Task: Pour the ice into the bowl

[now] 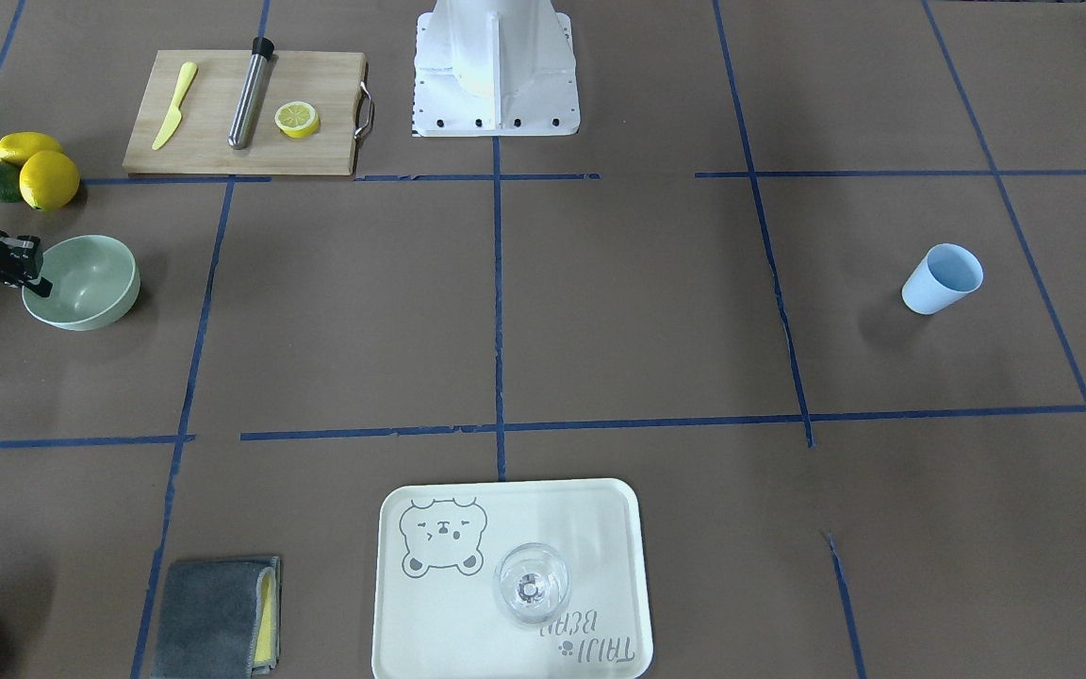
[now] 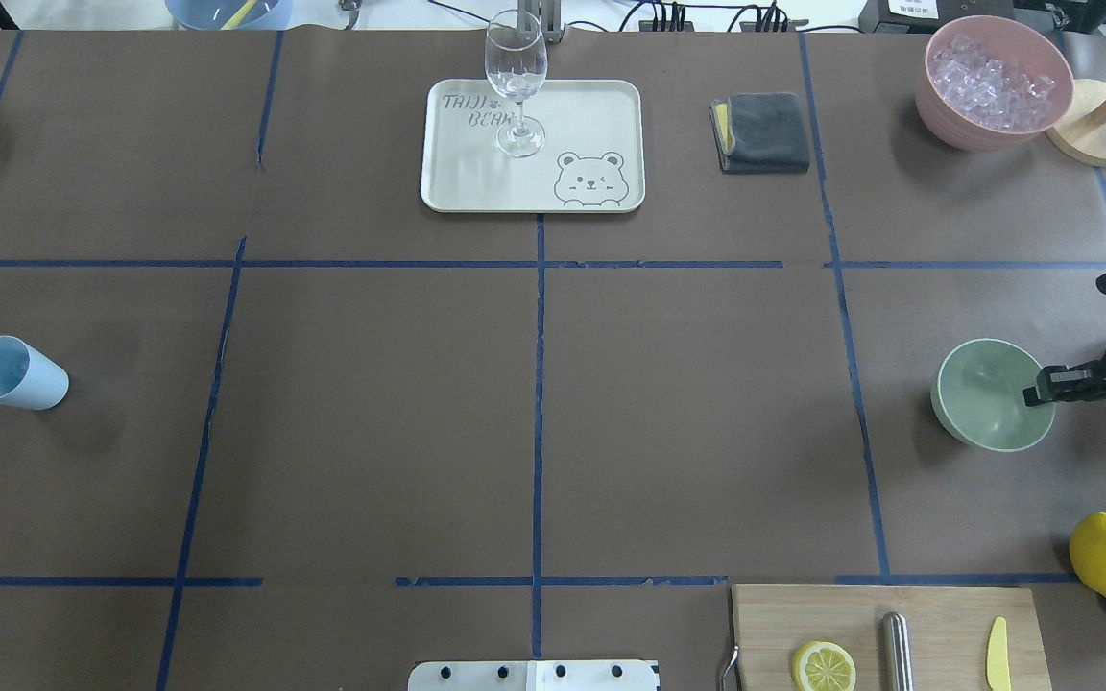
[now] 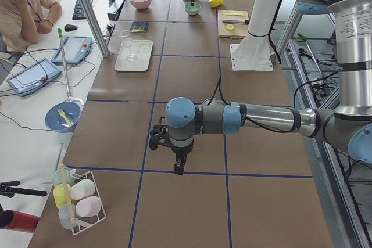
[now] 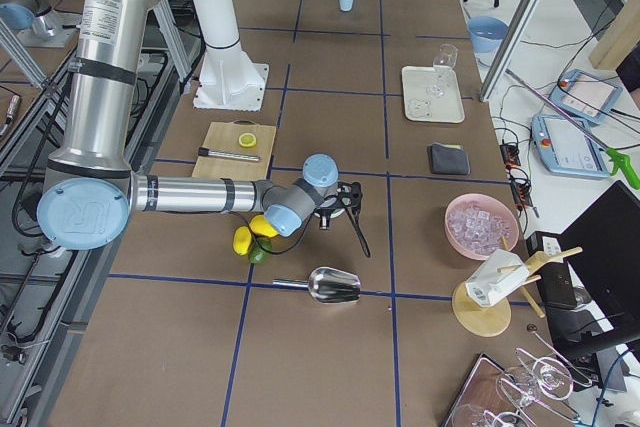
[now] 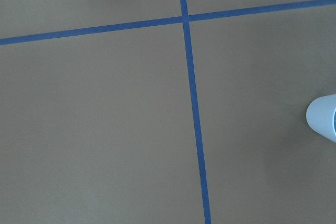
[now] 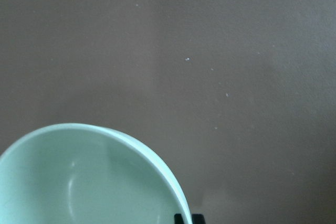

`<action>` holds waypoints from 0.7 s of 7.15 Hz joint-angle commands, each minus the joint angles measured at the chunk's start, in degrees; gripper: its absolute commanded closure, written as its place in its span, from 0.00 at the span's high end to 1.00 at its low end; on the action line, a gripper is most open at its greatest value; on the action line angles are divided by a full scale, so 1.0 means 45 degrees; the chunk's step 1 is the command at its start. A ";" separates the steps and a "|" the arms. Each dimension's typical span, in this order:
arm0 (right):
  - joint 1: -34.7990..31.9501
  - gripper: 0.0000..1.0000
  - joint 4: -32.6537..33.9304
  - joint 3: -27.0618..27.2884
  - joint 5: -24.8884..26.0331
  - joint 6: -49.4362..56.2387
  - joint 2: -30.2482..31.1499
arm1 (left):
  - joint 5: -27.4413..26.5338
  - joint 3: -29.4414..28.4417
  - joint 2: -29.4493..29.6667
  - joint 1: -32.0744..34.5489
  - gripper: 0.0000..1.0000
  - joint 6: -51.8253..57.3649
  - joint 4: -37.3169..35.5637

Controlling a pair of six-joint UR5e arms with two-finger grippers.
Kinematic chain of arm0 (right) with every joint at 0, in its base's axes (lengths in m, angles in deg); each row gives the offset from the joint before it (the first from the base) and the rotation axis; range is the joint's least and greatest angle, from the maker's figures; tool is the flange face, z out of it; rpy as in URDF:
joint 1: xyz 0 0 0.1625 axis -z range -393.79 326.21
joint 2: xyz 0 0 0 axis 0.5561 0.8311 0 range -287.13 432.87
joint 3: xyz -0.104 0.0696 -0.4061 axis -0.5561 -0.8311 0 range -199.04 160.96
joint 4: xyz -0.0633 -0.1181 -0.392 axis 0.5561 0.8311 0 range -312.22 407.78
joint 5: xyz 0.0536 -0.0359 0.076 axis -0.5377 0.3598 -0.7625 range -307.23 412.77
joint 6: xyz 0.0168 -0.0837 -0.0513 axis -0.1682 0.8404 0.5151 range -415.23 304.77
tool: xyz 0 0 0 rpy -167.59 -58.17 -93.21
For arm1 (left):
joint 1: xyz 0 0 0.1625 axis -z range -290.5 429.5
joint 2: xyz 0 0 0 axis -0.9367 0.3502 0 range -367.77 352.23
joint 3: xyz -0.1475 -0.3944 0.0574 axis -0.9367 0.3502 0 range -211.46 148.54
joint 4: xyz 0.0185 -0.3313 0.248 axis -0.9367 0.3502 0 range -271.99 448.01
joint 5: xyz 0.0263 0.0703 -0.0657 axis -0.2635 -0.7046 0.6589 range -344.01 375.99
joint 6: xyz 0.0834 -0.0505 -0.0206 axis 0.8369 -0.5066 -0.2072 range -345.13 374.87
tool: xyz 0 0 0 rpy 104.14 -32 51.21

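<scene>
One round pale mint-green matte bowl (image 2: 949, 418); the right gripper (image 2: 1035, 393) pinches its rim, fingers narrow; one light-blue plastic cup (image 2: 13, 374) stands well apart; the left gripper's (image 3: 179, 168) spread cannot be told.

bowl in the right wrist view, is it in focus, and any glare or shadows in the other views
Right wrist view: the bowl is close, soft-edged and cut off at the bottom, with a faint highlight inside. Front-facing view: a pale sheen washes the tray around the glass; the cup casts a soft, diffuse shadow.
</scene>
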 commanded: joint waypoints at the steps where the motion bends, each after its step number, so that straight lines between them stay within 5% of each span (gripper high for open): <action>1: 0.0081 0.00 0.0065 0.0887 -0.0086 -0.2304 -0.1177 | 0.0000 0.0064 0.0000 0.0010 1.00 0.0000 0.0000; 2: 0.0758 0.00 0.0065 0.1122 0.0165 -0.4565 -0.2231 | 0.0000 0.0103 0.0000 -0.0010 1.00 0.0019 0.0000; 4: 0.3037 0.00 0.0491 0.1611 0.2732 -0.7529 -0.3681 | 0.0000 0.0123 0.0000 -0.0010 1.00 0.0020 0.0000; 5: 0.4036 0.00 0.2448 0.1980 0.3751 -0.7672 -0.4963 | 0.0000 0.0123 0.0000 -0.0010 1.00 0.0020 0.0000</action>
